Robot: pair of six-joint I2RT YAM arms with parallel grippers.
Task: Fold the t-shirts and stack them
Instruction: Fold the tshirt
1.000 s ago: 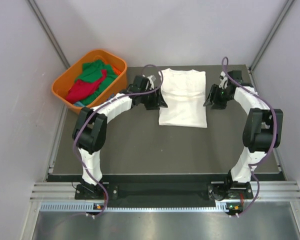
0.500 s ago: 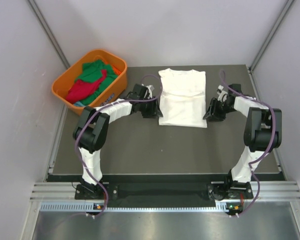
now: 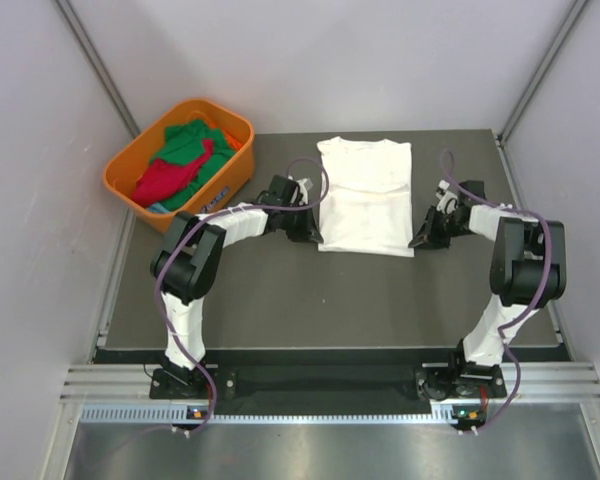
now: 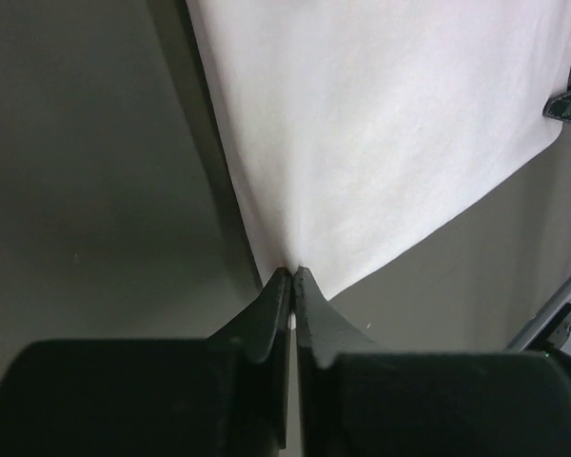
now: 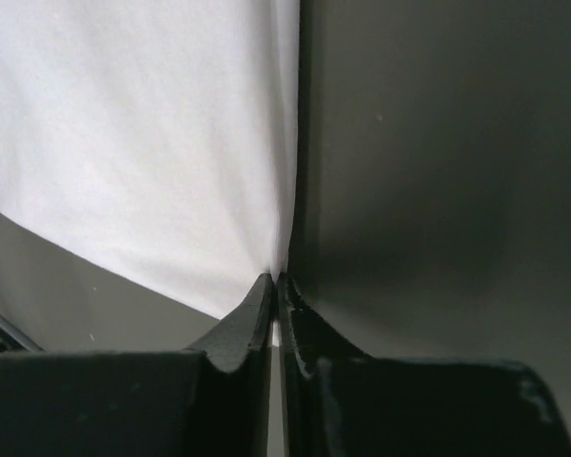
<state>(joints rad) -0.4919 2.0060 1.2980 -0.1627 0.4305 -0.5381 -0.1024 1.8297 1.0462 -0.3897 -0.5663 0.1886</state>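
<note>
Dark grey matte counter (image 3: 280,300) floors a booth with pale walls, and a ribbed metal rail (image 3: 330,398) runs along its near edge. At the far middle the white t-shirt (image 3: 365,195) lies flat. The left pincer (image 4: 292,278) and right pincer (image 5: 276,281) each pinch one of its near corners. The green and red t-shirts (image 3: 185,150) lie heaped in the orange basket (image 3: 123,172) at far left.
</note>
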